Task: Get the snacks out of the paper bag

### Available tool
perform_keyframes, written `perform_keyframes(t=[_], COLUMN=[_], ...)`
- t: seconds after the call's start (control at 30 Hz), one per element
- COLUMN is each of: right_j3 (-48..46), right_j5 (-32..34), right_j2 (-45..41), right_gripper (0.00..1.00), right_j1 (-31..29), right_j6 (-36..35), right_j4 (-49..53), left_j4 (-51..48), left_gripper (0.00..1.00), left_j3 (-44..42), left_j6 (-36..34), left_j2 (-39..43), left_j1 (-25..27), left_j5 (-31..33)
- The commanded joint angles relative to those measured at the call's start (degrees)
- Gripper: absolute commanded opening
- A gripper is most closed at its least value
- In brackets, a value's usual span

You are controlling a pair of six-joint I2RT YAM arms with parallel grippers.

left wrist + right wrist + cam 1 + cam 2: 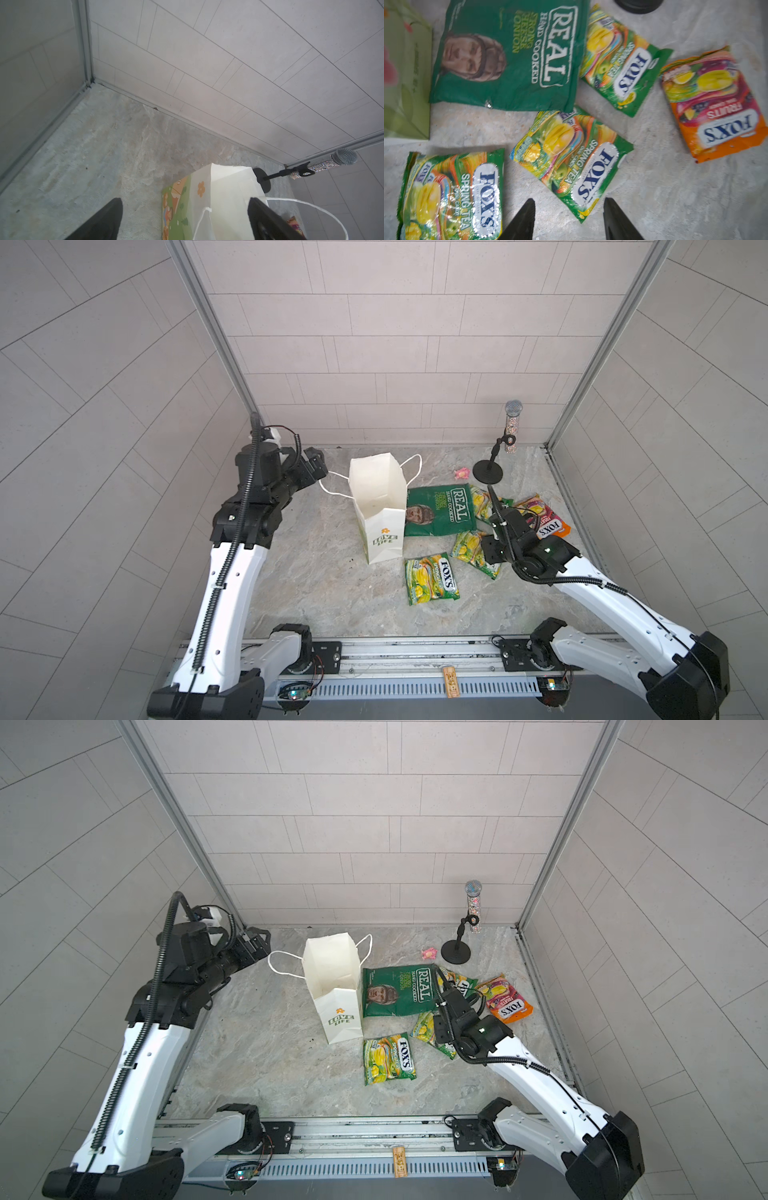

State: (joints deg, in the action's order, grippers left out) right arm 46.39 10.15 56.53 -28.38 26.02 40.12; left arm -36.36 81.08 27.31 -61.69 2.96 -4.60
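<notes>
Task looks done or v. close, my read: all five snacks lie out on the tabletop (316, 572), none seen in the bag.

Paper bag (380, 510) stands upright mid-table, mouth open. Both top views show plain white walls + floor inside, no packet visible, so prob. empty. Its cord handle (332, 486) flops out toward the left arm.

REAL chips bag (440, 510) lies flat just beside the bag's right side; touching or not, can't tell.

Three yellow-green ones:
- Near FOX'S packet (432, 578) sits in front of the chips bag.
- Middle FOX'S packet (471, 549) is partly hidden under the right arm.
- Far FOX'S packet (482, 499) lies against the chips bag's edge.

Orange packet (544, 518) is furthest right, apart from the rest.

Left gripper (185, 207): jaws spread wide, empty, near the handle, off the bag as far as seen. Right gripper (569, 205): jaws partway apart, nothing between, hovering over the middle packet.

Left to do: prob. just pull the arms back.

Pink toy (460, 473) by the mic stand (488, 470) is not a snack.
</notes>
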Motion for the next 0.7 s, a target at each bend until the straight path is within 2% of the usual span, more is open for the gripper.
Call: perform_keyframes(t=[0.0,0.13,0.23,0.3,0.43,0.67], right_j3=[-0.5,-0.8,-1.9,-3.1,-3.7,-6.5], right_j5=[8.8,14.1,19.6,25.2,32.1,35.4], right_j2=[-2.2,-3.9,-4.3,-4.2,-3.7,-3.5], right_gripper=[0.55,0.55,0.55,0.55,0.55,0.55], right_j1=[4.3,11.2,15.0,15.7,17.7,21.7], right_j6=[2.2,3.2,3.7,3.6,3.5,1.9], right_j4=[-1.1,-5.2,-9.0,-12.3,-14.6,-18.9], left_j4=[-3.2,-2.6,-0.1,1.1,2.0,6.5], left_gripper=[1.00,1.00,1.00,1.00,1.00,1.00], left_j3=[4.4,5.4,1.5,-1.9,-9.8,-23.9], left_j6=[-6.4,-7.2,-5.5,-3.5,2.4,8.0], left_j2=[1.5,3.1,4.8,5.8,7.9,11.4], left_j1=[-0.4,-0.4,-0.5,-0.6,-0.6,-0.7], left_j5=[10.5,26.2,37.1,42.1,45.4,45.7])
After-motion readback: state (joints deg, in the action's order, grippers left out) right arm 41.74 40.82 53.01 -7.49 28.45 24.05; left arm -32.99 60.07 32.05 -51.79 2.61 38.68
